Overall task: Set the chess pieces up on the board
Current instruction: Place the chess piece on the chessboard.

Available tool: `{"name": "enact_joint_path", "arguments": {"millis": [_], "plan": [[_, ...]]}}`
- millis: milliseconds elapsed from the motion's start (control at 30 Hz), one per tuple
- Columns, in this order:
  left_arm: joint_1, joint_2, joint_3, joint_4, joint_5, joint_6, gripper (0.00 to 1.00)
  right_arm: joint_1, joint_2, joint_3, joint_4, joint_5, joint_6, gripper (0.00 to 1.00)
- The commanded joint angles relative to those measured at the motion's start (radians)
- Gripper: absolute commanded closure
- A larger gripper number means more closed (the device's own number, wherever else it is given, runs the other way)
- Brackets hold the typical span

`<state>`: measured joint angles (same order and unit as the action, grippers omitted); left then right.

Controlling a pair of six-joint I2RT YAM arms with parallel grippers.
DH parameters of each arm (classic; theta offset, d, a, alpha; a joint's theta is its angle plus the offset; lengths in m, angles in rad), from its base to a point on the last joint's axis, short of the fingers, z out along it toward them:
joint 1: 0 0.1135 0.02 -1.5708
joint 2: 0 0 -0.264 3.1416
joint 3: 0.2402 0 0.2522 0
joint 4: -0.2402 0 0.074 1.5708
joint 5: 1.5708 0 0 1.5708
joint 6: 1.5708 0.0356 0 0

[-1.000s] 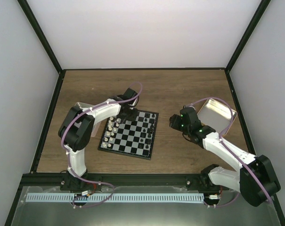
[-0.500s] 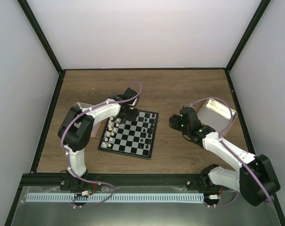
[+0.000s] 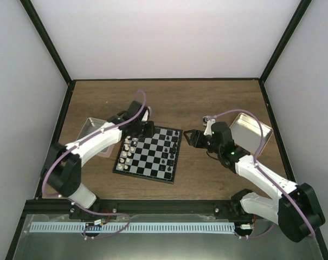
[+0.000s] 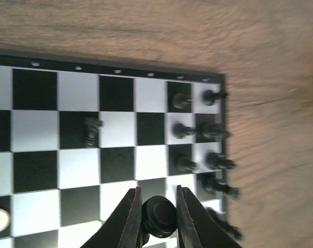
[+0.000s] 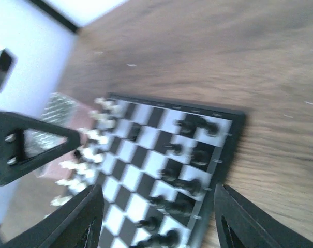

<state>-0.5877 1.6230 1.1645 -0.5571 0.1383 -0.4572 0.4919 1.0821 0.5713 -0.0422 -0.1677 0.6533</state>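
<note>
At your far left a pinkish tin (image 3: 90, 130) sits on the bench (image 3: 218, 97). It is partly covered by the left arm (image 3: 101, 141), which reaches across it toward the far left corner of the board (image 3: 153, 162).

Your left tool (image 4: 156, 206) is clenched on one black piece (image 4: 159, 217). The wrist view shows its dark round top pinched between the two fingers (image 4: 129, 219), with board squares showing beneath. You cannot tell from either view whether that piece touches the board.

The board lies flat near the middle of the bench, turned a little off square. White pieces (image 3: 128, 150) stand in the two files along its left edge. Black pieces (image 3: 173, 146) stand in the files along its right edge. A lone black figure (image 4: 91, 132) sits apart from them on a dark square toward the middle. It looks tilted, but the view is too blurred for you to be sure.

Just right of the board, your right tool (image 3: 188, 136) hovers above bare wood, released. In its own wrist view the fingers (image 5: 84, 222) spread wide with nothing between them, and they point at the black edge of the board.

Further right, a second shallow tin (image 3: 249, 127) rests on the bench near its right edge. It is well apart from the board, with the right arm's cable looping over it.
</note>
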Motion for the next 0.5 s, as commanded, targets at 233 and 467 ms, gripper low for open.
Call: {"name": "enact_joint_path", "arguments": {"millis": [233, 467], "plan": [[0.002, -0.319, -0.305, 0.636, 0.31, -0.786, 0.85, 0.104, 0.059, 0.038, 0.398, -0.369, -0.017, 0.39], [0.003, -0.363, -0.369, 0.793, 0.355, -0.967, 0.85, 0.156, 0.131, 0.093, 0.434, -0.447, 0.028, 0.41]]}}
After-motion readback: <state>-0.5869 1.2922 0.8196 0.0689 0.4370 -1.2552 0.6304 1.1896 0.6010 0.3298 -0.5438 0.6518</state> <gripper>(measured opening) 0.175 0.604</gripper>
